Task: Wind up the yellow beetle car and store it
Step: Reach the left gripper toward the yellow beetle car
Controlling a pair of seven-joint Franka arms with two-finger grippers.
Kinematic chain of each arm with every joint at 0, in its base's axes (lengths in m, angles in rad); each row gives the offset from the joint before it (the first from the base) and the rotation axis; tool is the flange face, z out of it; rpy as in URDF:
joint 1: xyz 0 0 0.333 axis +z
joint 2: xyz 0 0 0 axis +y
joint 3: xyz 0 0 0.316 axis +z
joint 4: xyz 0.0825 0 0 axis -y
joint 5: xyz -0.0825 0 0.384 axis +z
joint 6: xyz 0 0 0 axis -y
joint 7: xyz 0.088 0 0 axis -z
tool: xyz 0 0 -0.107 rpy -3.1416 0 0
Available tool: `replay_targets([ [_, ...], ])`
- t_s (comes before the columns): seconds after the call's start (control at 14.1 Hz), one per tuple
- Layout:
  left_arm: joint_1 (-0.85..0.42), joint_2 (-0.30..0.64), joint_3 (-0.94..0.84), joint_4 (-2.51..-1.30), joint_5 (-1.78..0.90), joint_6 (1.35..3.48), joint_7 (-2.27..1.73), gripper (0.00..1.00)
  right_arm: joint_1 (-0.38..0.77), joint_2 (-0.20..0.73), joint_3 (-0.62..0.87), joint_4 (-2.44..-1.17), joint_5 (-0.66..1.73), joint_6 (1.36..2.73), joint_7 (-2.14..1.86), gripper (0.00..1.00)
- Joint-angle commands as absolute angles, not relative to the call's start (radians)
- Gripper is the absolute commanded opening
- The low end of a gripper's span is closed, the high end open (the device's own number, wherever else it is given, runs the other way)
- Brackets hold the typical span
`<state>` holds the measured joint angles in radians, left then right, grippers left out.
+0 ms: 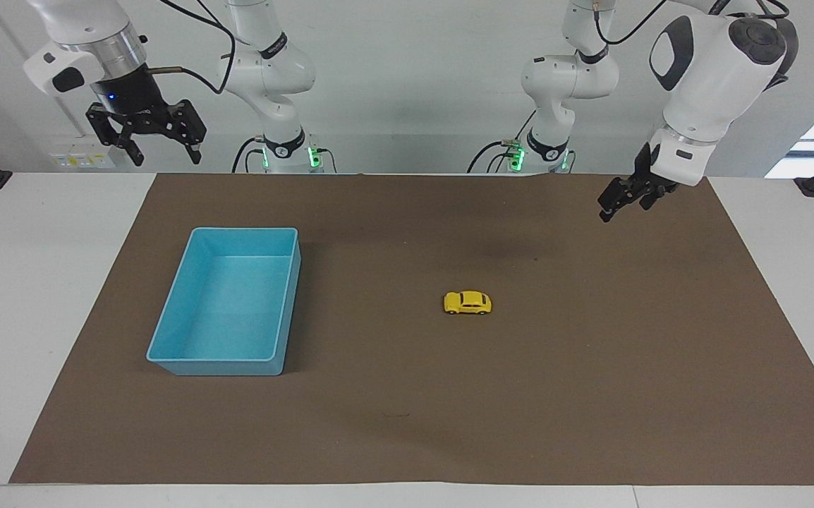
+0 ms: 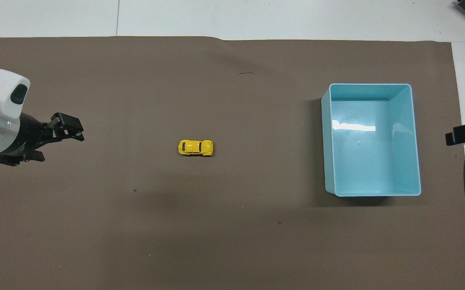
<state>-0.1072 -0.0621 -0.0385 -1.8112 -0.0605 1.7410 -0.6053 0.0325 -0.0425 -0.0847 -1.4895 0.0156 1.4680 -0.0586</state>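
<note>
Car (image 1: 468, 303) standing on its wheels on the brown mat (image 1: 590, 395), about mid-bench, well apart from the empty blue bin (image 1: 167, 353) toward the right arm's end. Left tool (image 1: 626, 200) released, empty, raised over the mat toward the left arm's end, well apart from the car. Right tool (image 1: 146, 134) released, empty, waiting high above the bench edge beside the bin's end of the mat.

Risks, as judged from this layout: the car is small, rounded and on free wheels, so a pinch taken off-centre or across the curved roof may squirt it out or set it rolling along the mat; a descent that lands on the roof instead of astride the body would push it rather than grasp it. Winding calls for the wheels to be dragged or a second grip, and a loose hold could let the car slip or spring away. A release too high above the bin may bounce it out.

Facing view: shows the lower parts of both arms, the height of each tool above the bench, and the right tool's spread fingers. Overhead view: shows the car's (image 2: 195, 148) heading along the bench and its true offset from the bin (image 2: 416, 141); the left tool (image 2: 68, 129) appears only from above, its height unreadable, and the right tool shows only as a dark tip at the frame edge
</note>
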Motion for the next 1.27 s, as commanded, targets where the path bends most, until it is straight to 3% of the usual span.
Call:
replay_targets([
  [0.0, -0.147, -0.069, -0.026, -1.835, -0.074, 1.798, -0.803, 1.0, 0.028, -0.052, -0.086, -1.497, 0.034, 1.47, -0.04, 1.0],
  [0.64, -0.184, 0.006, -0.025, -1.833, -0.137, 1.96, -1.431, 1.0, 0.028, -0.054, -0.083, -1.499, 0.034, 1.466, -0.043, 1.0],
  [1.2, -0.345, 0.158, -0.021, -1.829, -0.126, 2.092, -1.837, 1.0, 0.028, -0.054, -0.083, -1.497, 0.034, 1.47, -0.043, 1.0],
])
